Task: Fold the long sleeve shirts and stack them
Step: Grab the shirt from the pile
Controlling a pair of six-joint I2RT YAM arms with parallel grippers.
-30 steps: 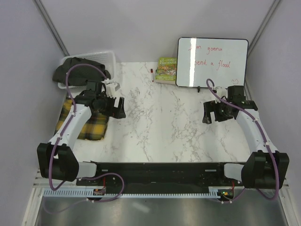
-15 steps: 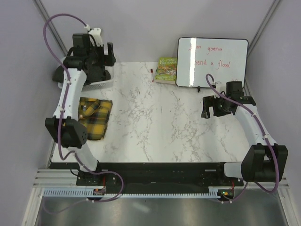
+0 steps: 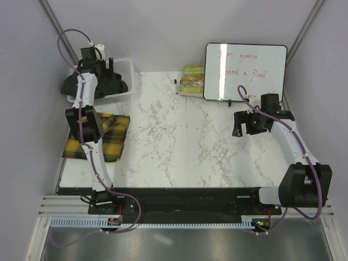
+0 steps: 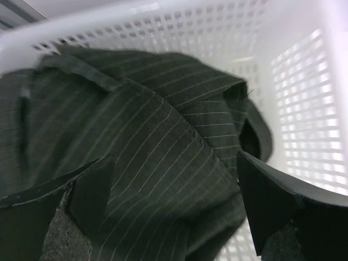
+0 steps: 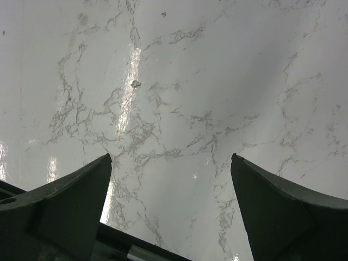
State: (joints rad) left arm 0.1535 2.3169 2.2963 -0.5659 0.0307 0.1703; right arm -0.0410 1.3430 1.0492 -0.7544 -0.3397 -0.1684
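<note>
The plaid shirt (image 3: 115,136) lies folded flat at the left edge of the marble table (image 3: 179,141). The dark shirt (image 4: 152,147) lies crumpled in the white basket (image 4: 304,109), its pinstripes showing only in the wrist view, with the left gripper (image 4: 173,174) spread wide just above it, holding nothing. The right gripper (image 5: 171,163) gapes wide and empty over bare marble.

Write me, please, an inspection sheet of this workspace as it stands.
Surface: white marble-patterned table, no spills seen.
Job's things: dark pinstriped cloth shirt crumpled in white plastic mesh basket, far left; yellow-and-black plaid flannel shirt folded on the table's left side.
Clutter: green book, whiteboard with red writing, small red-tipped item, at the far edge.
Grippers: left gripper open over the pinstriped shirt; right gripper open above bare table.
Cables: purple cables along both arms.
Surroundings: grey walls; nothing else seen.
</note>
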